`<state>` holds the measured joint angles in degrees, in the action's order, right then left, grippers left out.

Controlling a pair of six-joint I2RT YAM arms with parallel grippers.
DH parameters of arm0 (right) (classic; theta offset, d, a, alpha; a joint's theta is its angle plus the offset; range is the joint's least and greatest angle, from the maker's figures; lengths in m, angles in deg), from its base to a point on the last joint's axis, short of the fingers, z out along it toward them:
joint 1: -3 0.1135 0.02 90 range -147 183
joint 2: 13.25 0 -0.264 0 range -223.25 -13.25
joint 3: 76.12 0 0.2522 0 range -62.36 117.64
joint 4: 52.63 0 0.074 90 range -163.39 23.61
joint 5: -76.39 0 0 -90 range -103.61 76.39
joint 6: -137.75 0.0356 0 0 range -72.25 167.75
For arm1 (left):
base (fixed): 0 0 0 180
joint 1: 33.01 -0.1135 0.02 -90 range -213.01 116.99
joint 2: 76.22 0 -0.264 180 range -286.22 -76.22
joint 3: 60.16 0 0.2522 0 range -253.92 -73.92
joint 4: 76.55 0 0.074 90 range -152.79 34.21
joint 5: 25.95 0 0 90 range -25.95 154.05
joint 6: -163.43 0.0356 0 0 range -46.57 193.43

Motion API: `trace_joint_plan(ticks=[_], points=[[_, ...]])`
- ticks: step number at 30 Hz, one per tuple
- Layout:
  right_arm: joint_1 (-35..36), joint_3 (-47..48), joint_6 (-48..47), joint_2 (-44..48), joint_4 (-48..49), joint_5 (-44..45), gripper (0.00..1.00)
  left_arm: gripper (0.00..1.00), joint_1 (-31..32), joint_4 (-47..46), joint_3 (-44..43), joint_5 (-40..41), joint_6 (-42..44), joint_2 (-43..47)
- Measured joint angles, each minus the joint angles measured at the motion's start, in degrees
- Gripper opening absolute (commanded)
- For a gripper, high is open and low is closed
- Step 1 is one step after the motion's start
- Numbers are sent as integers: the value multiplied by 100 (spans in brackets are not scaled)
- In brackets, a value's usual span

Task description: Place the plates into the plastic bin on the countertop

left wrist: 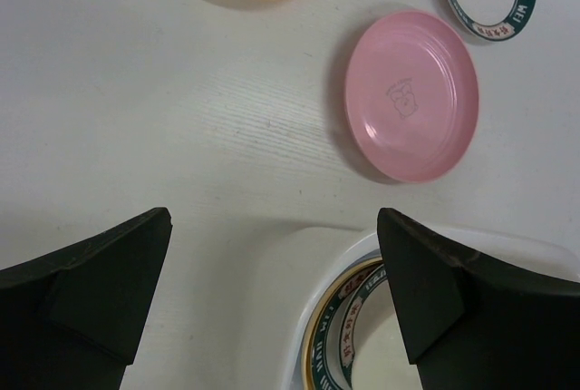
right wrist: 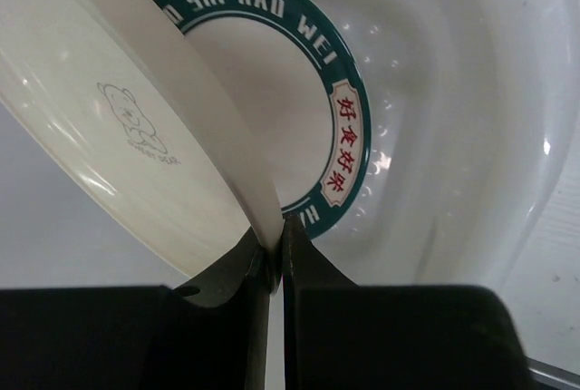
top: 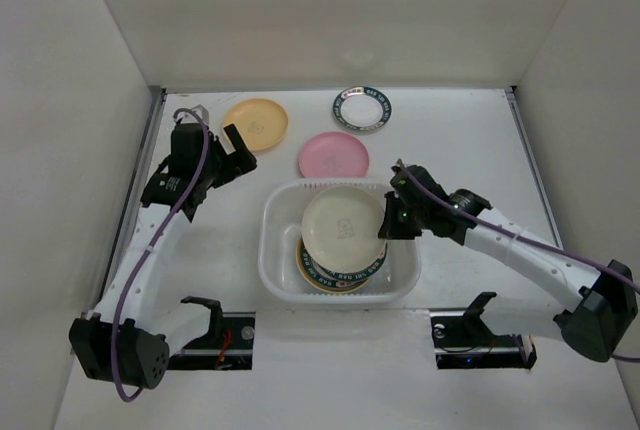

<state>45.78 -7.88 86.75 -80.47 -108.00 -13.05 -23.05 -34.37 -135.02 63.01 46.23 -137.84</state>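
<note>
- My left gripper (top: 238, 153) is hanging wide open and empty over the countertop (top: 470, 140), left of the bin.
- The yellow plate (top: 255, 123) is lying flat just behind that gripper, not binned yet.
- The plastic bin (top: 268, 242) is sitting mid-table and holding a stack (top: 330, 278). A green-rimmed plate is on top with a yellow edge under it; I cannot count the rest.
- The pink plate (top: 333, 154) is lying just beyond the bin's far rim, outside it.
- The cream plate (top: 343, 225) is tilting over the stack, inside the bin.
- The second green-rimmed plate (top: 362, 108) is lying at the back, well apart from the bin.
- My right gripper (right wrist: 272, 247) is pinching the cream plate's rim, jaws nearly shut on it.
- Step in hand: I am setting the cream plate into the bin.
- Next, I judge, calls for lowering it flat onto the stack, releasing, then lifting clear of the bin wall. Three plates are waiting outside.
</note>
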Motion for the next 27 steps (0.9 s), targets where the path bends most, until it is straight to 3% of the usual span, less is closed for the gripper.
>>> trace_joint_plan(ticks=[6, 9, 13, 20, 27], points=[[354, 4, -203, -330, -223, 280, 22, 100, 59, -129, 210, -2, -66, -48], [514, 52, -249, -428, -326, 422, 36, 100, 92, -317, 378, -4, -144, -122], [625, 214, -297, -437, -470, 560, 63, 100, 136, -549, 490, -20, -264, -380], [708, 654, -328, -116, -745, 850, 73, 98, 195, -1180, 514, -22, -518, -1049], [717, 984, -323, 573, -765, 1071, 73, 80, -472, -2339, 909, -37, -1445, -1869]])
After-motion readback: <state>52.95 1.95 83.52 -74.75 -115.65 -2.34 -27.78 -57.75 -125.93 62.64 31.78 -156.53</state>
